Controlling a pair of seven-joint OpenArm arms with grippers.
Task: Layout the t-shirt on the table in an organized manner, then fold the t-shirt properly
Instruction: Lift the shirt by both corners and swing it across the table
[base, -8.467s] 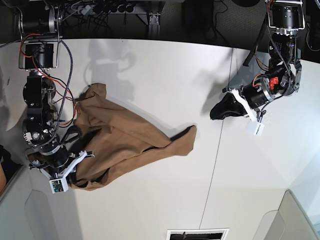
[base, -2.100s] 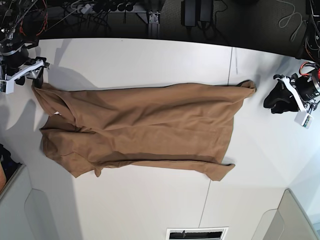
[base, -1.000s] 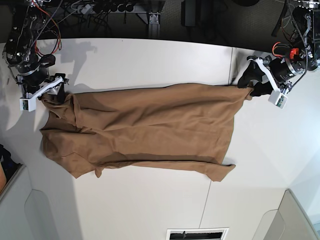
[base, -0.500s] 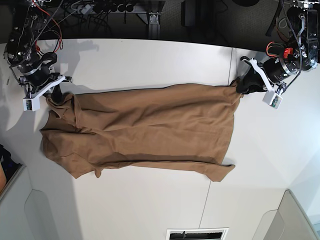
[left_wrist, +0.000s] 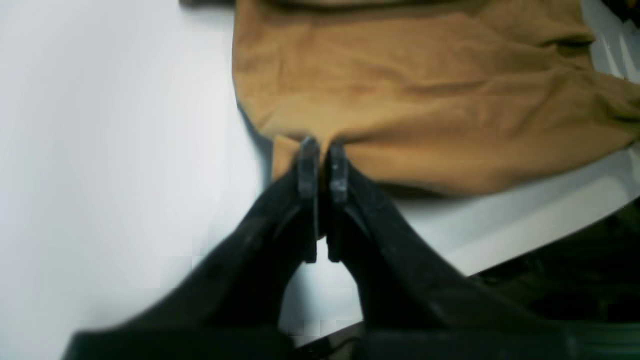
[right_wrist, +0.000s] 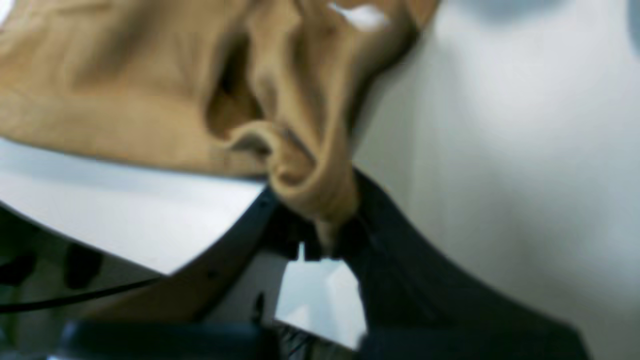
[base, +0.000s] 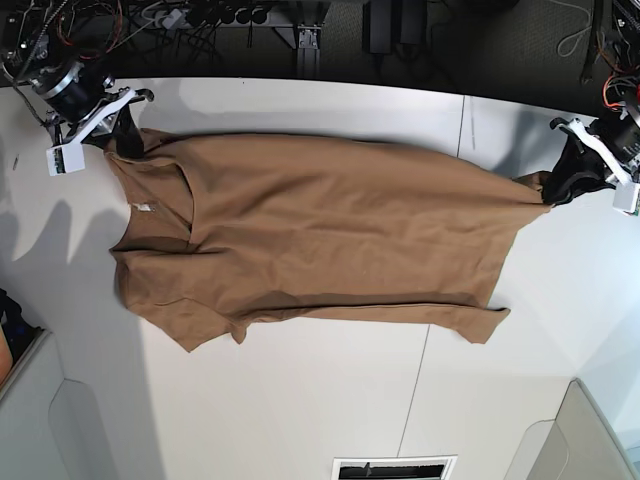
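Fingers: my left pair (left_wrist: 323, 165) pinched tight on a shirt (base: 320, 230) hem corner; my right pair (right_wrist: 325, 235) clamped on bunched shoulder fabric. Arms: reaching in high from opposite ends of the counter (base: 300, 400). Shirt: stretched lengthwise between them. Obscured: right fingertips buried in cloth; wrist views blurred.

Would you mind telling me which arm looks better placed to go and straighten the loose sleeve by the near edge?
Probably the right gripper: it is shut on the t-shirt at the collar end, where that sleeve lies. The left gripper is shut on a hem corner at the opposite end.
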